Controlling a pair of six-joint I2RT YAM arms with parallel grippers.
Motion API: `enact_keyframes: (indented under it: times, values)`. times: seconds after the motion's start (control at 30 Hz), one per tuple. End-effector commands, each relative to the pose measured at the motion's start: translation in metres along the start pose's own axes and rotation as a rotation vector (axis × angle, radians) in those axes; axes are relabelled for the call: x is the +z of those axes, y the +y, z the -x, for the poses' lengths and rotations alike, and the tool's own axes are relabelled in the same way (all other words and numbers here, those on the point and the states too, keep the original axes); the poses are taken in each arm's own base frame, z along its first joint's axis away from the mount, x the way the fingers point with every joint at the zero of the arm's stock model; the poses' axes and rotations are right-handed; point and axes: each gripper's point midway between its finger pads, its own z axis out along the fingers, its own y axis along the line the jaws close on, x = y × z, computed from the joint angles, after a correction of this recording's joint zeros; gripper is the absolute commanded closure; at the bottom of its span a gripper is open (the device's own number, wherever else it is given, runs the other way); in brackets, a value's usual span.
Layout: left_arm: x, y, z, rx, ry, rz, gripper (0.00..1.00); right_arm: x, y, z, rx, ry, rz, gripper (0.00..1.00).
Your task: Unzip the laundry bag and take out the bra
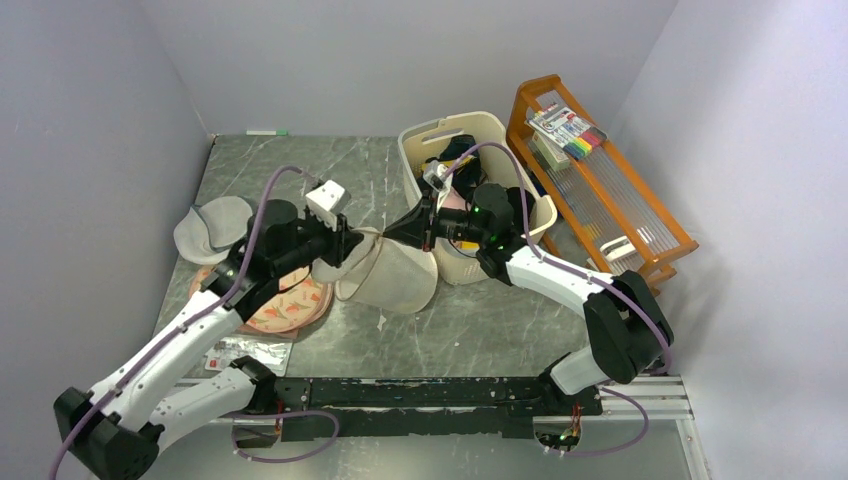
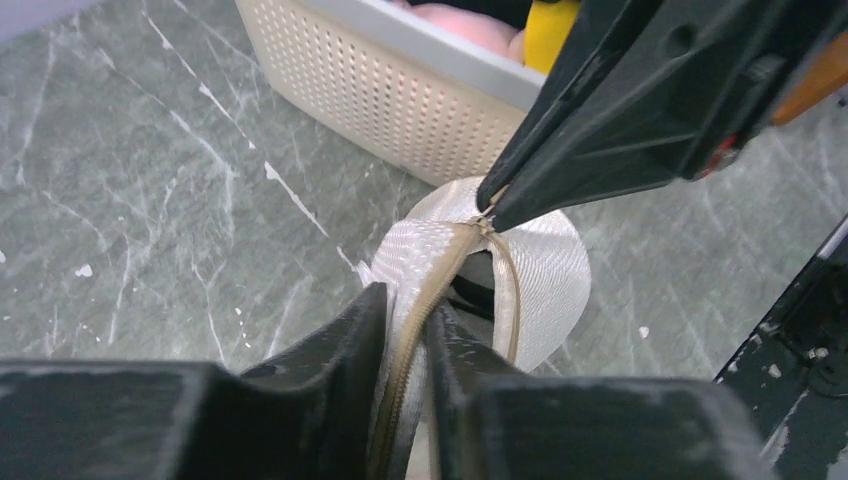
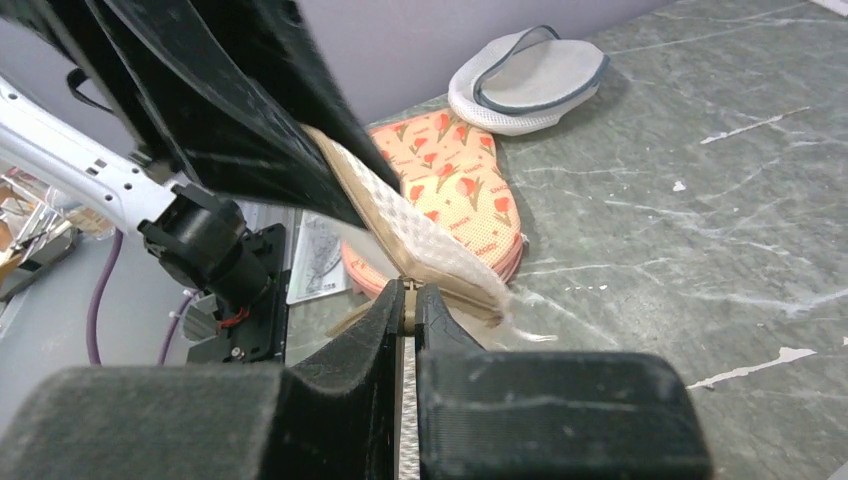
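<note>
Grey round bag [image 1: 210,228] and pink printed bag [image 1: 290,310] flat at left, left claw [image 2: 405,305] clamped on the rim of the cream mesh laundry bag [image 1: 395,275], over the veined grey surface [image 1: 480,330], right claw [image 3: 410,290] pinched on its tan zip pull [image 3: 408,320], perforated basket [image 1: 505,130] just beside

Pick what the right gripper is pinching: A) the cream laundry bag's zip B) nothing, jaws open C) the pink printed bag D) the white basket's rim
A: the right wrist view shows the right gripper shut on the tan zip of the laundry bag, with the pink bag lying on the table behind.
</note>
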Motion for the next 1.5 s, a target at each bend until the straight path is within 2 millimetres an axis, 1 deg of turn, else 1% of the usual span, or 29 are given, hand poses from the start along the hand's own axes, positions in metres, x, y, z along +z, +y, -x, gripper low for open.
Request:
enact_keyframes:
  times: [0.0, 0.07, 0.23, 0.37, 0.47, 0.6, 0.7, 0.83, 0.93, 0.97, 1.07, 1.13, 1.17, 1.23, 1.33, 1.4, 1.47]
  values:
    - [-0.021, 0.005, 0.034, 0.023, -0.151, 0.043, 0.76, 0.001, -0.007, 0.012, -0.031, -0.029, -0.038, 1.00]
    - [-0.028, 0.004, 0.040, 0.029, -0.186, 0.047, 0.84, 0.001, -0.013, 0.011, -0.016, -0.029, -0.064, 1.00]
    - [-0.034, -0.002, 0.044, 0.040, -0.212, 0.015, 0.93, 0.000, -0.029, 0.009, 0.020, -0.020, -0.125, 1.00]
    - [-0.042, -0.011, 0.050, 0.050, -0.255, -0.029, 0.93, -0.005, -0.044, 0.007, 0.058, -0.018, -0.180, 1.00]
    - [-0.049, -0.014, 0.055, 0.054, -0.289, -0.036, 0.93, -0.008, -0.048, 0.003, 0.064, -0.022, -0.202, 1.00]
    - [-0.053, -0.015, 0.057, 0.053, -0.305, -0.039, 0.93, -0.007, -0.053, -0.001, 0.079, -0.002, -0.223, 1.00]
    - [-0.054, -0.018, 0.058, 0.055, -0.307, -0.055, 0.93, -0.007, -0.054, -0.003, 0.087, 0.010, -0.228, 1.00]
    - [-0.056, -0.018, 0.059, 0.031, -0.320, -0.048, 0.93, -0.007, -0.055, 0.000, 0.089, 0.009, -0.236, 1.00]
    - [-0.058, -0.017, 0.067, -0.011, -0.325, -0.031, 0.93, -0.007, -0.056, 0.005, 0.070, 0.031, -0.253, 0.99]
    - [-0.058, -0.015, 0.070, -0.023, -0.319, -0.017, 0.93, -0.009, -0.055, 0.007, 0.059, 0.027, -0.264, 0.95]
    - [-0.055, -0.001, 0.070, -0.074, -0.237, 0.071, 0.93, -0.016, -0.053, 0.012, 0.035, 0.011, -0.295, 0.79]
    - [-0.052, 0.011, 0.066, -0.111, -0.156, 0.144, 0.93, -0.018, -0.051, 0.014, 0.028, 0.013, -0.304, 0.69]
    - [-0.049, 0.017, 0.061, -0.136, -0.109, 0.183, 0.93, -0.018, -0.049, 0.015, 0.021, 0.018, -0.303, 0.65]
    - [-0.049, 0.025, 0.058, -0.175, -0.066, 0.239, 0.93, -0.018, -0.047, 0.016, 0.000, 0.024, -0.309, 0.57]
    - [-0.045, 0.030, 0.054, -0.194, -0.020, 0.277, 0.93, -0.013, -0.042, 0.015, -0.033, 0.040, -0.320, 0.46]
    - [-0.043, 0.036, 0.052, -0.202, 0.015, 0.314, 0.93, -0.006, -0.034, 0.010, -0.074, 0.071, -0.312, 0.38]
    - [-0.041, 0.039, 0.052, -0.217, 0.046, 0.340, 0.93, -0.001, -0.031, 0.005, -0.115, 0.104, -0.345, 0.31]
